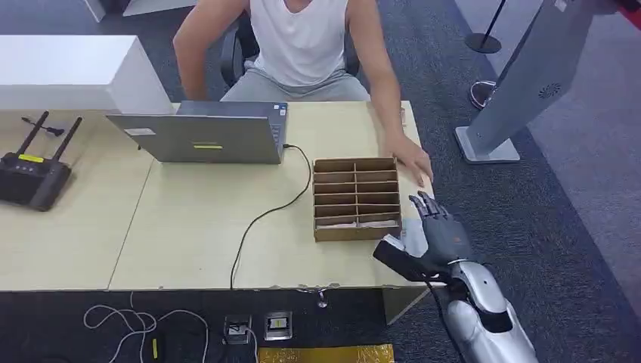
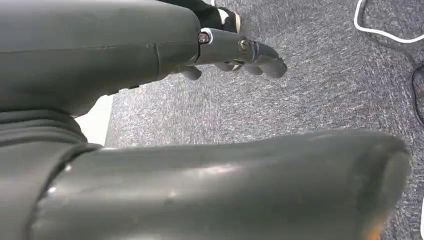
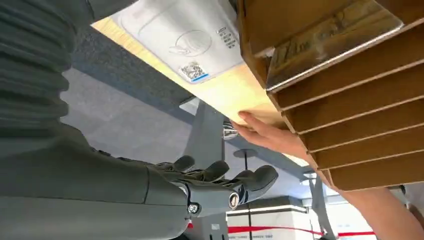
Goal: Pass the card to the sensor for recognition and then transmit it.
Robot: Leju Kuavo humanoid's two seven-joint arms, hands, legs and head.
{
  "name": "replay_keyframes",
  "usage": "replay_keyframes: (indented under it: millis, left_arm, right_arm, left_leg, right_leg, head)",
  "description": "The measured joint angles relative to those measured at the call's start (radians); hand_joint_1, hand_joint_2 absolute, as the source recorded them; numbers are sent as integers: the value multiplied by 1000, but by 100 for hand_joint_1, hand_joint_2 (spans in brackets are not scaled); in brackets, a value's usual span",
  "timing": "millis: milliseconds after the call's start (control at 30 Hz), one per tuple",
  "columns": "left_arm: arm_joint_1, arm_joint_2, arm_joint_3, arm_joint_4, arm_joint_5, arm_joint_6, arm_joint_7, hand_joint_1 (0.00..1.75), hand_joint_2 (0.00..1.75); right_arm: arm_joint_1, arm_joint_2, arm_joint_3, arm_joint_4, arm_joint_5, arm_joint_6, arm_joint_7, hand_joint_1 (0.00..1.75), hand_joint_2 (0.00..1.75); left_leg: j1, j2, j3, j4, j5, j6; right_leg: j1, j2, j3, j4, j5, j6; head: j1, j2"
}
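Our right hand (image 1: 442, 236) hovers over the table's right edge with its dark fingers (image 3: 257, 176) spread, holding nothing. Just beneath lies the white rectangular card (image 3: 187, 37), printed with a faint outline and a small code patch, beside the brown slotted cardboard box (image 1: 356, 198). Our left hand (image 2: 235, 50) hangs over grey carpet, open with its fingers extended. A person's hand (image 1: 412, 160) rests by the box.
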Motion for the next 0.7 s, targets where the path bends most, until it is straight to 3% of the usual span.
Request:
replay_keyframes:
  millis: [267,700]
  left_arm:
    - [-1,-6,0,0,-9,3,0,0,0]
    - [-1,-12,0,0,-20,6,0,0,0]
  right_arm:
    - [-38,29,3,121,-11,-61,-32,0,175]
    - [-62,75,5,172,-21,-134,-109,0,175]
  left_leg:
    - [0,0,0,0,0,0]
    - [0,0,0,0,0,0]
  right_leg:
    - [0,0,0,0,0,0]
    - [0,0,0,0,0,0]
  head:
    - [0,0]
    - [0,0]
